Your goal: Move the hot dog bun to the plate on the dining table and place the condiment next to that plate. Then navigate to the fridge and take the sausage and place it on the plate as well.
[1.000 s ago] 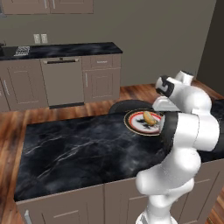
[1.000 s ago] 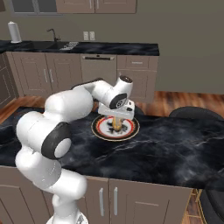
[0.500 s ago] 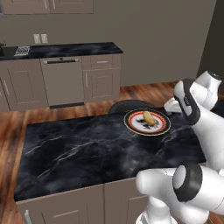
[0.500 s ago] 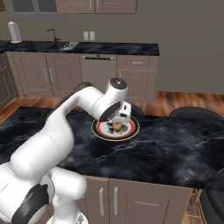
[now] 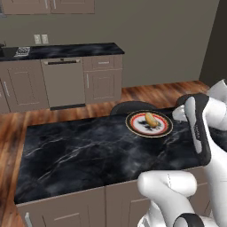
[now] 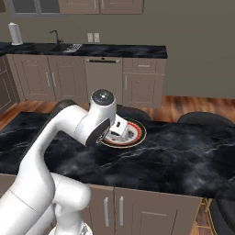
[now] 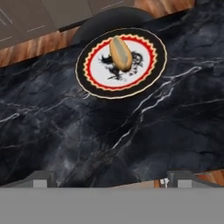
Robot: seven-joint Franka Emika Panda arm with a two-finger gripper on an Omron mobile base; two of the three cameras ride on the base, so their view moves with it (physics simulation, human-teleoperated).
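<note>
Hand [image 7: 105, 181], jaws spread and empty, has drawn back from plate [image 7: 87, 65] where bun [image 7: 120, 53] lies.

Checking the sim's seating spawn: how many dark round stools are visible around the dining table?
2. One stool sits at the dining table's far edge, right of the plate; another stool is at the far edge just behind the plate. Others may be hidden.

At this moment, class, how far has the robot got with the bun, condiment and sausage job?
Done: the golden-tan hot dog bun lies on the round red-rimmed plate on the black marbled dining table. In hand: nothing; the gripper is open over the tabletop, off the plate. Left: no red condiment bottle stands beside the plate, and no sausage lies on it, so both remain.
</note>
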